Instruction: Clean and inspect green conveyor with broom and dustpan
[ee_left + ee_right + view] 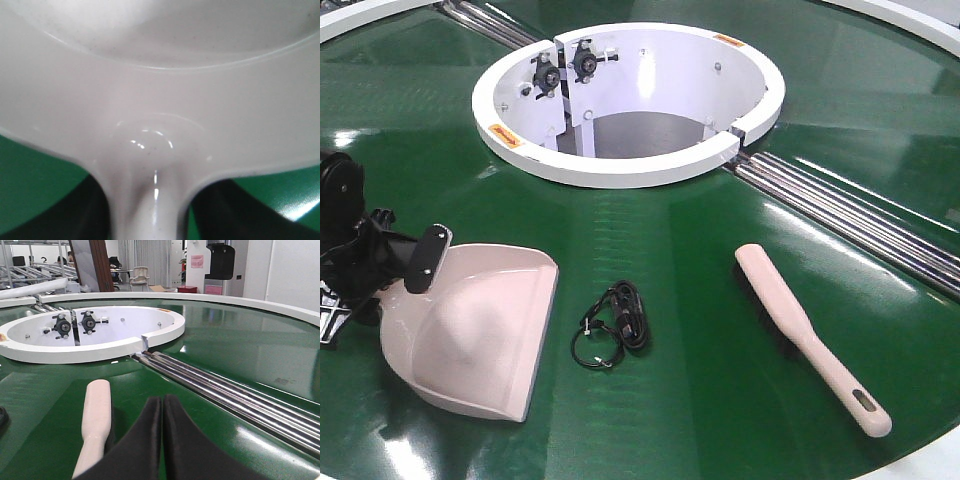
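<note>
The green conveyor fills the front view. The beige-pink dustpan rests on it at the left, mouth toward the right. My left gripper is shut on the dustpan's handle, which its black fingers hide. In the left wrist view the dustpan fills the frame, its handle running down between the dark fingers. The broom lies free on the belt at the right, handle toward the near edge. My right gripper is shut and empty, just right of the broom.
A black cable bundle lies on the belt between dustpan and broom. A white ring surrounds an opening at the back centre. Steel rails run diagonally from the ring to the right edge.
</note>
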You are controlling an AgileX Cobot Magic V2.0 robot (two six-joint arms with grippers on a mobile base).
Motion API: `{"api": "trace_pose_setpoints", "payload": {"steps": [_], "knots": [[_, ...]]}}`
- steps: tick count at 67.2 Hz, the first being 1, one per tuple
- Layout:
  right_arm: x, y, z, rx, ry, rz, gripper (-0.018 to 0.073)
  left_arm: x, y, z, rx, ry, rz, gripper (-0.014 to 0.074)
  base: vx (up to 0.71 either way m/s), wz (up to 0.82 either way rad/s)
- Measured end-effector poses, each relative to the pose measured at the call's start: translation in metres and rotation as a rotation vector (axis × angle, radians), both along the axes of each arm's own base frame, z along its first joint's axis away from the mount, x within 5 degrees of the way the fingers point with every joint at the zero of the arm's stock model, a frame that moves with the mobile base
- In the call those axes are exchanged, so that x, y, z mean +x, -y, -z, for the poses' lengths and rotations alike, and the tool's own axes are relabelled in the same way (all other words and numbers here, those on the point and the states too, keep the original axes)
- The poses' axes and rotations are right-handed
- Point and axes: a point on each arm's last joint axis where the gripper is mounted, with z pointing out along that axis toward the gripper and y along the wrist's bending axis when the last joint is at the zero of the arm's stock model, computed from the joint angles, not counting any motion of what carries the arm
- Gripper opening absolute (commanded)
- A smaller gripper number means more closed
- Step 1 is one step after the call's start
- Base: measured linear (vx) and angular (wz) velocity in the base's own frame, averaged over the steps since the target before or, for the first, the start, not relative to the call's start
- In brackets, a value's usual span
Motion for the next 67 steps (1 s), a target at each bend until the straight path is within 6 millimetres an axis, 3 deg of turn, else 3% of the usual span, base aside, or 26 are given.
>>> {"api": "trace_pose_setpoints", "payload": {"steps": [14,31,48,67], "knots": [[0.0,0.0,0.0,0.0,0.0,0.0,-0.001,-0.001,-0.001,-0.002,0.011,-0.002,0.004,-0.0008,0.0,0.0],[0.0,0.0,0.0,0.0,0.0,0.0,-0.001,-0.006,-0.002,-0.017,0.012,0.03,-0.026,-0.0007,0.0,0.0],[0.0,0.0,0.0,0.0,0.0,0.0,-0.001,-0.01,-0.001,-0.018,0.018,0.011,-0.086,-0.0007,0.0,0.0],[0.0,0.0,0.0,0.0,0.0,0.0,-0.001,-0.008,0.018,-0.02,0.079,0.064,-0.067,-0.0007,0.0,0.0]]}}
